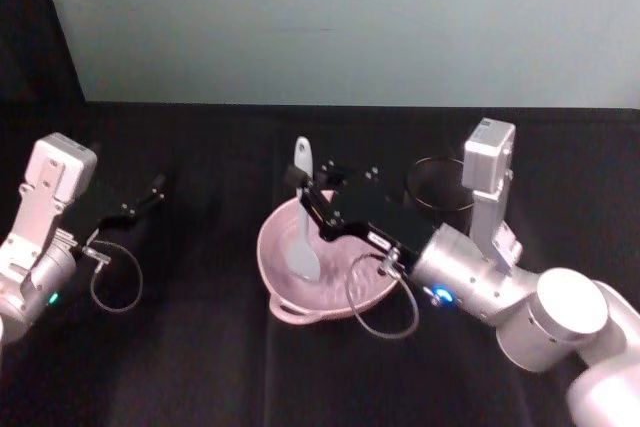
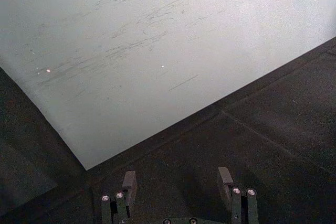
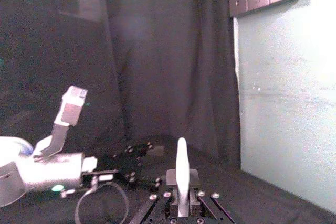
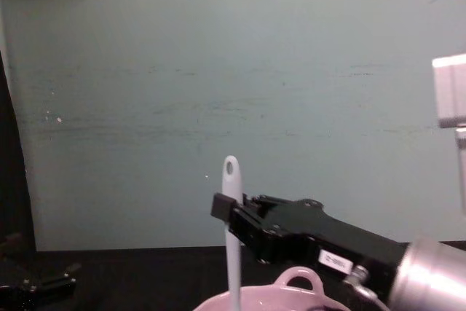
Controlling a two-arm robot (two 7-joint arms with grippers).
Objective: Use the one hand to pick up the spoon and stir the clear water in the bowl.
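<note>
The pale pink bowl (image 1: 278, 247) stands at the middle of the black table, and its loop handle (image 4: 298, 276) shows in the chest view. The white spoon (image 1: 304, 237) stands nearly upright with its flat head down in the bowl and its holed handle end (image 4: 231, 169) on top. My right gripper (image 1: 300, 189) reaches in from the right and is shut on the spoon's handle (image 3: 182, 169), above the bowl's far left side. Far to the left my left gripper (image 1: 150, 195) is parked with its fingers (image 2: 128, 186) open and nothing between them. I cannot make out the water.
A black wire-mesh cup (image 1: 438, 187) stands behind my right arm, to the right of the bowl. A pale wall (image 4: 291, 71) rises close behind the table. Loose cables loop beside both wrists (image 1: 112, 277).
</note>
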